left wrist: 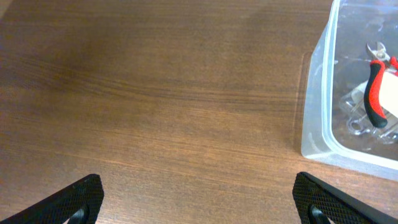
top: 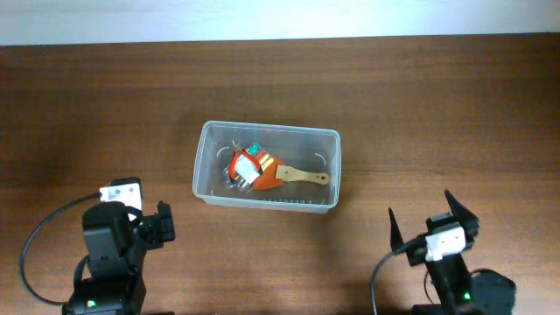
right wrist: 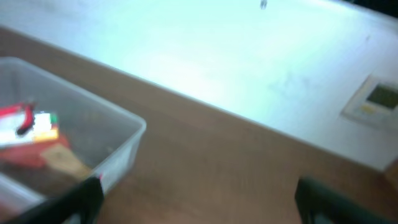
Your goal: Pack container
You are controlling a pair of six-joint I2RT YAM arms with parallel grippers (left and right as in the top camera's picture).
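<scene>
The clear plastic container (top: pixel 210 188) stands at the table's middle. It holds red-handled pliers (top: pixel 238 164), a small white and orange pack (top: pixel 255 168) and a wooden-handled tool (top: pixel 306 176). The container also shows in the left wrist view (left wrist: pixel 317 93) at the right edge, with the pliers (left wrist: pixel 374 93) inside, and blurred in the right wrist view (right wrist: pixel 121 140) at the left. My left gripper (top: pixel 162 225) is open and empty at the front left, its fingers (left wrist: pixel 199 202) over bare wood. My right gripper (top: pixel 433 219) is open and empty at the front right, its fingers (right wrist: pixel 199 199) over bare wood.
The brown wooden table (top: pixel 420 105) ends at a pale wall along its far edge. The right wrist view shows that wall with a small white wall panel (right wrist: pixel 373 99) on it.
</scene>
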